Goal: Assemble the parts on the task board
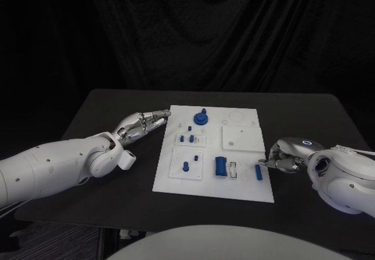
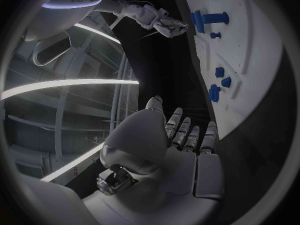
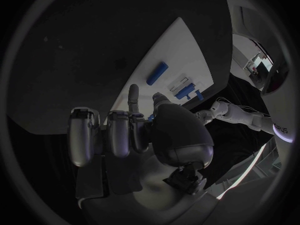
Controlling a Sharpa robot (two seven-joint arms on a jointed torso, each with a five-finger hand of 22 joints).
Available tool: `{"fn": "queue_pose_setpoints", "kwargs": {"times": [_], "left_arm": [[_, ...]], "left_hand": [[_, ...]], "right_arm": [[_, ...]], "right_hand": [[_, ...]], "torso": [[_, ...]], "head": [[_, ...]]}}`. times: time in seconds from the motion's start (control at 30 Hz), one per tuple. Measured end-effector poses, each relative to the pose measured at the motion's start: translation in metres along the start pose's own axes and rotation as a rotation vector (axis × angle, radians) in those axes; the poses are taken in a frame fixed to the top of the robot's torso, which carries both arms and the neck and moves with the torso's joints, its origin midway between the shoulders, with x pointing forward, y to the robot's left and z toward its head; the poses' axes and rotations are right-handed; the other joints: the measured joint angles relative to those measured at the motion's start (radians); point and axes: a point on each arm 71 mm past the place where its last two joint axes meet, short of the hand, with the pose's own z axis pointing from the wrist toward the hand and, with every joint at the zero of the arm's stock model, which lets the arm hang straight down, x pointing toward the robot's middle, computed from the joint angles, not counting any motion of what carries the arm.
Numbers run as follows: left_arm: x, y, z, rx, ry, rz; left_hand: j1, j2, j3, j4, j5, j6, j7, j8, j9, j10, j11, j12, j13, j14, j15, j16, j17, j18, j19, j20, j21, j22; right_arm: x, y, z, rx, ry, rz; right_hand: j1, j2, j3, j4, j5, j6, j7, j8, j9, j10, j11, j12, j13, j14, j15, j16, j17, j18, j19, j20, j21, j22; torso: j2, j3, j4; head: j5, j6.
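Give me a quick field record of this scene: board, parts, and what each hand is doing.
surface: black table
task board: white plate, mid-table
parts: blue pieces on the board, including a round knobbed part at its far end and a blue bar near its right edge
left hand: beside the board's left edge, fingers extended, holding nothing
right hand: at the board's right edge, fingers curled beside the bar; grip unclear

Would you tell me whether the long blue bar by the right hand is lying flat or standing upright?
Lying flat: the blue bar rests lengthwise on the task board.
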Motion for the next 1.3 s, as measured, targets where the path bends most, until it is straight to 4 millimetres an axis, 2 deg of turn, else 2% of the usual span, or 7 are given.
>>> {"fn": "queue_pose_setpoints", "kwargs": {"times": [0.8,0.93,1.07,1.13,1.17,1.23,1.3], "left_arm": [[0.0,0.001,0.0,-0.002,0.002,-0.002],[0.001,0.001,0.0,-0.002,0.003,-0.003],[0.001,0.001,0.0,-0.002,0.004,-0.004],[0.001,0.001,0.0,-0.002,0.005,-0.005],[0.001,0.001,0.0,-0.002,0.005,-0.005],[0.001,0.001,0.0,-0.002,0.005,-0.005],[0.001,0.001,-0.001,-0.002,0.005,-0.005]], "left_hand": [[0.0,0.0,0.0,0.0,0.0,0.0,0.0,0.0,0.0,0.0,0.0,0.0,0.0,0.0,0.0,0.0,0.0,0.0,0.0,0.0,0.0,-0.001],[0.0,0.0,0.0,0.0,0.0,0.0,0.0,0.0,0.0,0.0,0.0,0.0,0.0,0.0,0.0,0.0,0.0,0.0,0.0,0.0,0.0,-0.001],[0.0,0.0,0.0,0.0,0.0,0.0,0.0,0.0,0.0,0.0,0.0,0.0,0.0,0.0,0.0,0.0,0.0,0.0,0.0,0.0,0.0,-0.001],[0.0,0.0,0.0,0.0,0.0,0.0,0.0,0.0,0.0,0.0,0.0,0.0,0.0,0.0,0.0,0.0,0.0,0.0,0.0,0.0,0.0,-0.001],[0.001,-0.001,0.0,0.0,0.0,0.0,0.0,0.0,0.0,0.0,0.0,0.0,0.0,0.0,0.0,0.0,0.0,0.0,0.0,0.0,0.0,-0.001],[0.004,-0.004,0.003,-0.003,0.0,0.0,0.0,0.0,0.0,0.0,0.0,0.0,0.0,0.0,0.0,0.0,0.0,0.0,0.0,0.0,0.0,-0.001],[0.004,-0.004,0.003,-0.003,0.0,0.0,0.0,0.0,0.0,0.0,0.0,0.0,0.0,0.0,0.0,0.0,0.0,0.0,0.0,0.0,0.0,-0.001]], "right_arm": [[0.023,0.021,0.008,-0.031,0.048,-0.038],[0.025,0.022,0.01,-0.034,0.05,-0.041],[0.027,0.024,0.011,-0.036,0.051,-0.043],[0.029,0.024,0.012,-0.036,0.053,-0.044],[0.03,0.025,0.012,-0.039,0.054,-0.044],[0.03,0.027,0.012,-0.045,0.052,-0.043],[0.031,0.029,0.013,-0.05,0.048,-0.041]], "right_hand": [[0.015,0.001,0.016,-0.01,0.024,0.018,-0.011,0.013,0.018,0.0,0.0,0.0,0.001,0.0,0.0,0.0,0.0,0.0,0.0,0.0,0.0,0.0],[0.035,-0.002,0.032,-0.019,0.063,0.02,-0.009,0.021,0.026,0.0,0.0,0.0,0.001,0.0,0.0,0.0,0.0,0.0,0.0,0.0,0.0,0.0],[0.066,-0.014,0.059,-0.039,0.161,0.022,-0.011,0.023,0.036,0.0,0.0,0.0,0.001,0.0,0.0,0.0,0.0,0.0,0.0,0.0,0.0,0.0],[0.092,-0.016,0.086,-0.053,0.235,0.008,-0.012,0.007,0.199,0.0,0.0,0.0,0.001,-0.001,-0.001,0.0,0.0,0.0,0.0,0.0,0.0,0.0],[0.107,-0.021,0.104,-0.064,0.28,0.006,-0.011,0.002,0.246,0.0,0.0,0.0,0.001,-0.003,-0.003,0.0,0.0,0.0,0.0,0.0,0.0,0.0],[0.126,-0.032,0.144,-0.088,0.327,0.003,-0.009,-0.003,0.264,0.0,0.0,0.0,0.001,-0.004,-0.004,-0.002,0.0,0.0,0.0,0.0,-0.005,0.0],[0.144,-0.043,0.178,-0.1,0.334,0.001,-0.006,-0.004,0.268,0.0,0.0,0.0,0.001,-0.004,-0.004,-0.005,0.0,0.0,0.0,0.0,-0.006,0.0]], "torso": [[0.0,-0.0009,0.0006],[0.0,-0.0014,0.0005],[0.0,-0.0015,0.0001],[-0.001,-0.0014,0.0002],[-0.001,-0.0013,0.0003],[-0.001,-0.0009,0.0005],[-0.001,-0.0004,0.0007]], "head": [[-0.007,0.0],[-0.008,0.0],[-0.008,0.0],[-0.008,0.0],[-0.007,0.0],[-0.006,0.0],[-0.005,0.0]]}}
